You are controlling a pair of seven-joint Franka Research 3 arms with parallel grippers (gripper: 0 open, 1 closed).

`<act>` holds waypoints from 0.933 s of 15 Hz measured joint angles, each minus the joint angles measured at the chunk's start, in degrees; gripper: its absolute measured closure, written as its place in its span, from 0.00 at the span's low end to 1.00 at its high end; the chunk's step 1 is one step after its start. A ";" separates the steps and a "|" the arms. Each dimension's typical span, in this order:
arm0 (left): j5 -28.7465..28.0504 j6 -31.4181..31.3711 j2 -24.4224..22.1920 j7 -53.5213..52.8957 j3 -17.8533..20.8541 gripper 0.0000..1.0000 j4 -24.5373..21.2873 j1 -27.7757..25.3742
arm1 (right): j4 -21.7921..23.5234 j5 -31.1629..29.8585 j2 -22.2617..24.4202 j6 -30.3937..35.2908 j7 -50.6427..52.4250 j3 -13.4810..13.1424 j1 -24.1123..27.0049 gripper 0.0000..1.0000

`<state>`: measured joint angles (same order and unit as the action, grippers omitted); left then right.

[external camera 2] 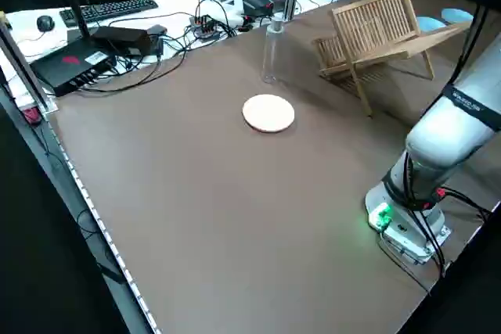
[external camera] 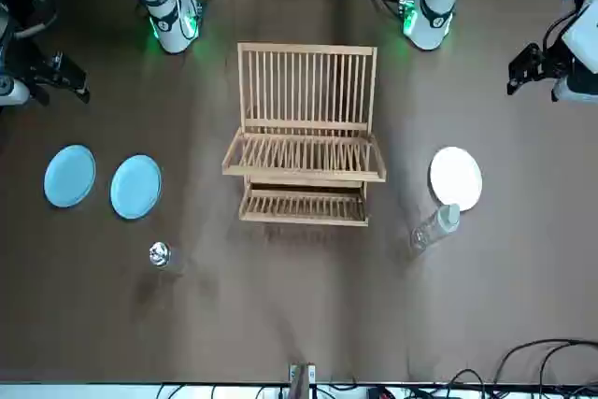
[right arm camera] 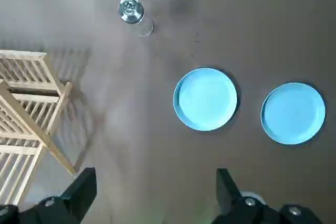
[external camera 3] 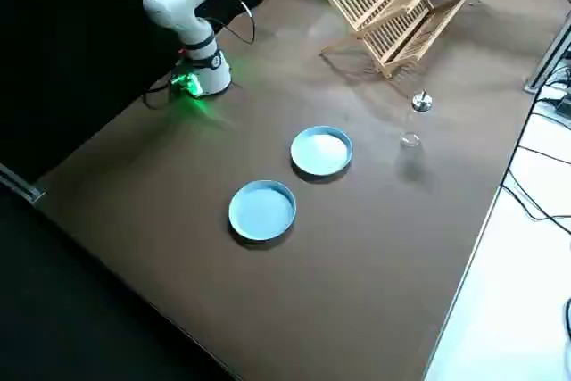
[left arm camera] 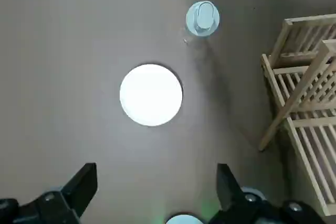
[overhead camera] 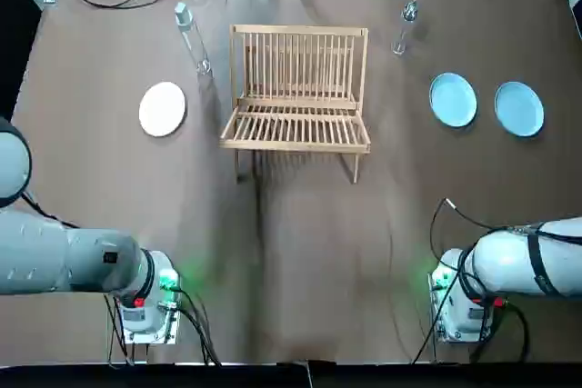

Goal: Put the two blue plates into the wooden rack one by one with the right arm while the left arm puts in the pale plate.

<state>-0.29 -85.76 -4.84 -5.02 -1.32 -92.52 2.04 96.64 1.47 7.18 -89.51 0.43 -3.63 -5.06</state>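
Observation:
The wooden rack [overhead camera: 298, 90] stands mid-table, empty. Two blue plates [overhead camera: 453, 99] [overhead camera: 519, 108] lie flat side by side to its right; both also show in the right wrist view [right arm camera: 205, 99] [right arm camera: 293, 113]. The pale plate [overhead camera: 163, 108] lies flat left of the rack and fills the middle of the left wrist view [left arm camera: 151, 94]. My left gripper [left arm camera: 155, 195] hangs open high above the pale plate, holding nothing. My right gripper [right arm camera: 152, 195] is open too, high over the table near the blue plates, nothing between its fingers.
A clear bottle [overhead camera: 192, 39] stands behind the pale plate, left of the rack. A smaller bottle with a metal cap [overhead camera: 405, 26] stands right of the rack, behind the blue plates. Cables and equipment [external camera 2: 117, 37] lie beyond the table's far edge.

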 joint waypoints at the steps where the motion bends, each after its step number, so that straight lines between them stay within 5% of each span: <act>1: -0.01 0.00 0.00 0.00 0.00 0.00 0.00 0.00 | 0.00 0.00 0.00 0.00 0.00 0.01 -0.01 0.00; 6: -0.61 0.57 0.13 0.14 0.05 0.00 -0.33 -0.24 | 0.00 0.00 0.00 0.00 0.00 0.01 -0.01 0.00; 9: -0.87 0.21 2.13 0.52 0.11 0.00 -2.80 -4.92 | 0.00 0.00 0.00 0.00 0.00 -0.03 0.02 0.00; 14: -0.88 -18.89 9.06 -2.00 0.30 0.00 -12.89 -13.81 | -0.01 0.00 0.00 -0.03 0.00 -0.11 0.07 0.00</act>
<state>-1.17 -104.65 4.23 -7.02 -1.03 -105.40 -11.77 96.63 1.47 7.18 -89.54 0.42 -3.74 -5.00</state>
